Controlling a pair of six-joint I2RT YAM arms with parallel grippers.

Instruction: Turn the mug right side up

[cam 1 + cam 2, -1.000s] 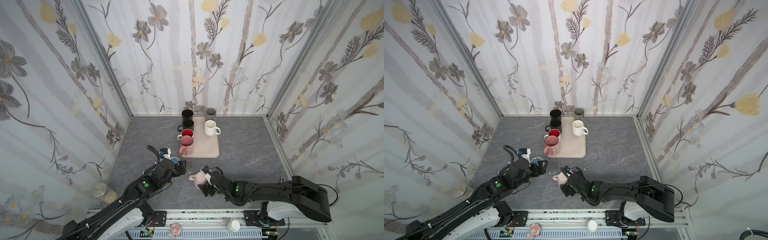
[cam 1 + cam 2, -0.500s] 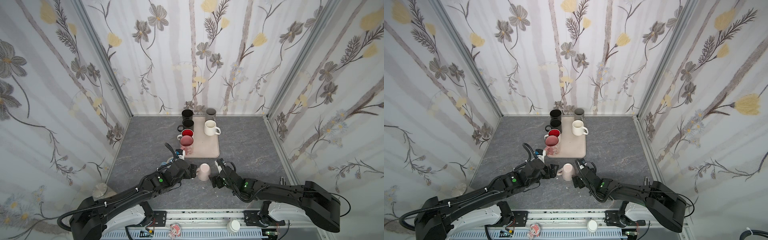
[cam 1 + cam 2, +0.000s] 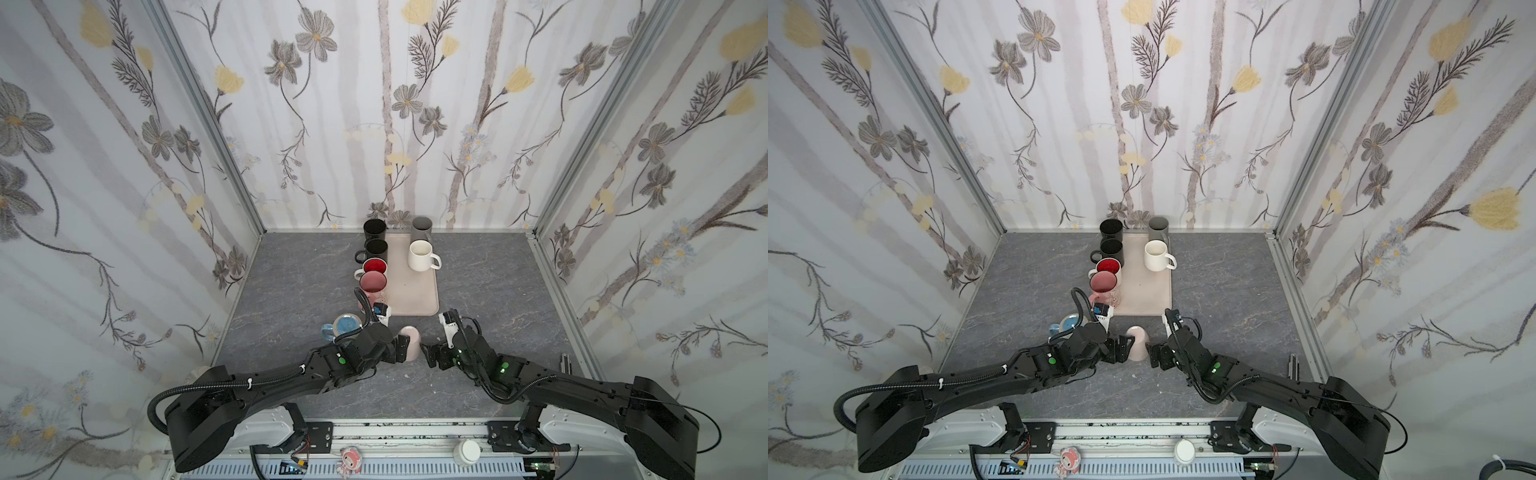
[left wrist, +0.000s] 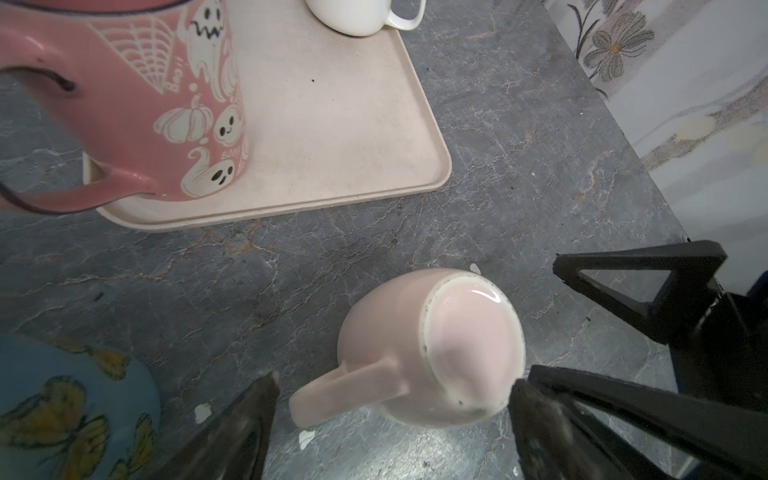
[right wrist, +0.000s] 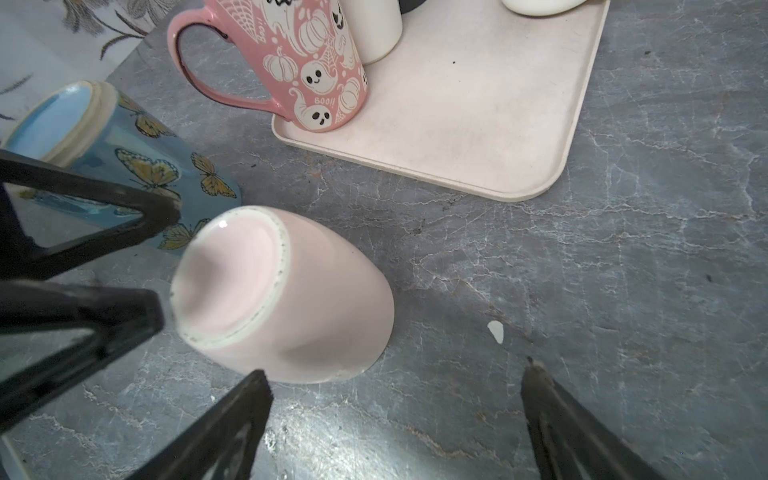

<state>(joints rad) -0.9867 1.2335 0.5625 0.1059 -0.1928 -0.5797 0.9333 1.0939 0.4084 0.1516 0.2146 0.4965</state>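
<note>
Mug (image 3: 409,343) moved since a second ago?

Yes. It was nearer the front then, tilted at the right pincer (image 3: 429,354). Now it stands base up on the table (image 3: 291,291), just before the tray (image 3: 419,301), between both pincers.

And the arms?

Both stretch low across the table. The left has come forward from beside the blue butterfly mug (image 3: 347,325). The left pincer (image 4: 395,382) gapes wide, with a finger either side of the mug's base and handle. The right is wide too, gripping nothing, with the mug beside one fingertip.
</note>
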